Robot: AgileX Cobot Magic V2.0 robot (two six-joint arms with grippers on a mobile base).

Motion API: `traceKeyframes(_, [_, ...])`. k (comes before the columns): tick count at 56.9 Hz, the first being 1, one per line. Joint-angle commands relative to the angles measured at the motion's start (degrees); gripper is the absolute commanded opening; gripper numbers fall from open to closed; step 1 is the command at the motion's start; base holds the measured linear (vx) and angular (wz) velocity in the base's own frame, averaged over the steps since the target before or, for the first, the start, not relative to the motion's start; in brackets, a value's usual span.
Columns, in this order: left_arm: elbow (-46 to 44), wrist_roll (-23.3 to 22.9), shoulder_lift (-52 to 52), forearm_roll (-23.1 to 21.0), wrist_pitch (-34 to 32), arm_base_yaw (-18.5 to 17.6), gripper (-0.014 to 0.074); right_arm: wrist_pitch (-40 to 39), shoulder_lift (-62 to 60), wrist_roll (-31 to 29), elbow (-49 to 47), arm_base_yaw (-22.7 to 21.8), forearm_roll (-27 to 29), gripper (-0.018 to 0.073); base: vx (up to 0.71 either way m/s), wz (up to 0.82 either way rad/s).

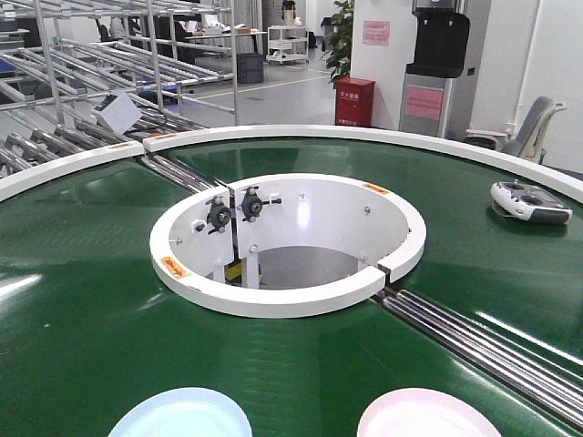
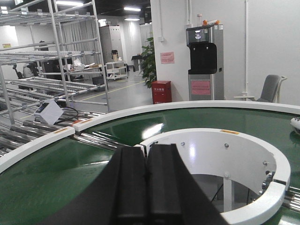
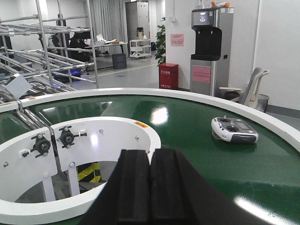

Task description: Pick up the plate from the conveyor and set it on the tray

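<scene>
The left gripper [image 2: 147,151] has its two black fingers pressed flat together, with no gap along the seam and nothing between them. The right gripper [image 3: 150,157] is the same, its pads meeting edge to edge and empty.

Both hang over the dark green belt of the conveyor [image 1: 82,300]. Just beyond the left gripper's fingertips and a little to their right is the white-walled central opening [image 2: 220,154]. The roller strips [image 2: 101,140] cross the belt ahead of it on its left. Further ahead, past the conveyor's white outer rim, stand a red box [image 2: 161,92] and a water dispenser [image 2: 205,61].

From the right gripper, the same opening lies ahead and to the left. A grey-and-white remote controller [image 3: 233,130] rests on the belt ahead and to the right, near the outer rim and well apart from the fingers. A grey chair [image 3: 253,86] stands on the floor beyond the rim.

Two plates lie flat on the belt, a pale blue plate [image 1: 180,414] and a pale pink plate [image 1: 428,414]. They sit side by side but apart, at the near edge of the front view (each cut off by the frame's bottom edge), on the near side of the central opening. Neither wrist view shows them, so I cannot tell how they lie relative to either gripper.
</scene>
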Motion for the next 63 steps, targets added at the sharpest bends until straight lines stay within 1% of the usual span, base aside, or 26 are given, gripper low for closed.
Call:
traceKeyframes(1, [-2.14, -0.23, -0.50, -0.24, -4.91, 0.11, 0.0066, -4.36, -0.29, -0.65, -2.04, -0.34, -0.20, 0.0061, 0.00, 0.00])
traceKeyframes(6, [-2.14, -0.23, -0.50, -0.24, -4.86, 0.11, 0.0141, -4.19, -0.41, -0.65, -2.04, -0.34, -0.24, 0.0143, 0.00, 0.00])
traceKeyframes(10, [-2.14, -0.23, -0.50, -0.24, -4.64, 0.11, 0.0218, -3.54, -0.41, -0.65, -2.04, -0.34, -0.24, 0.0246, 0.00, 0.00])
traceKeyframes(12, [-2.14, -0.23, -0.50, -0.24, -4.64, 0.11, 0.0256, -3.31, -0.41, -0.65, -2.04, -0.34, -0.24, 0.0311, 0.00, 0.00])
traceKeyframes(14, [-2.14, -0.23, -0.50, -0.24, -4.64, 0.11, 0.0306, -3.17, -0.41, -0.65, -2.04, -0.34, -0.24, 0.0368, 0.00, 0.00])
traceKeyframes(19, [-2.14, -0.23, -0.50, -0.24, -4.64, 0.11, 0.0384, -3.80, -0.14, -0.65, -2.04, -0.34, -0.24, 0.0501, 0.00, 0.00])
traceKeyframes(22, [-2.14, -0.23, -0.50, -0.24, -4.64, 0.11, 0.0415, -4.19, 0.15, -0.65, -2.04, -0.34, -0.24, 0.0569, 0.00, 0.00])
traceKeyframes(26, [-2.14, -0.23, -0.50, -0.24, -4.71, 0.11, 0.0433, -4.19, 0.90, -0.41, -2.04, -0.34, -0.01, 0.0618, 0.00, 0.00])
traceKeyframes(29, [-2.14, -0.23, -0.50, -0.24, -4.71, 0.11, 0.0433, -2.44, 1.55, 0.24, -2.04, -0.34, 1.28, 0.0628, 0.00, 0.00])
traceKeyframes(34, [-2.14, -0.23, -0.50, -0.24, -4.71, 0.11, 0.0433, 4.25, 3.76, 0.72, -2.15, -0.34, 3.14, 0.0613, 0.00, 0.00])
traceKeyframes(40, [-2.14, -0.23, -0.50, -0.24, -4.70, 0.11, 0.0433, 16.86, 11.30, -0.05, -3.44, -0.34, 2.93, 0.0581, 0.00, 0.00])
traceKeyframes(44, [-2.14, -0.23, -0.50, -0.24, -4.70, 0.11, 0.0433, 24.69, 17.43, -0.40, -5.52, -0.34, 2.66, 0.0577, 0.00, 0.00])
traceKeyframes(48, [-2.14, -0.23, -0.50, -0.24, -4.70, 0.11, 0.0433, 30.54, 24.90, -0.40, -8.80, -0.34, 2.86, 0.0577, 0.00, 0.00])
traceKeyframes(54, [-2.09, -0.23, -0.50, -0.24, -4.70, 0.11, 0.0433, 34.60, 34.42, -0.40, -12.93, -0.34, 3.82, 0.0573, 0.00, 0.00])
traceKeyframes(63, [-1.97, -0.23, -0.50, -0.24, -4.27, 0.11, 0.0431, 35.31, 43.64, -0.40, -16.17, -0.34, 4.31, 0.0550, 0.00, 0.00])
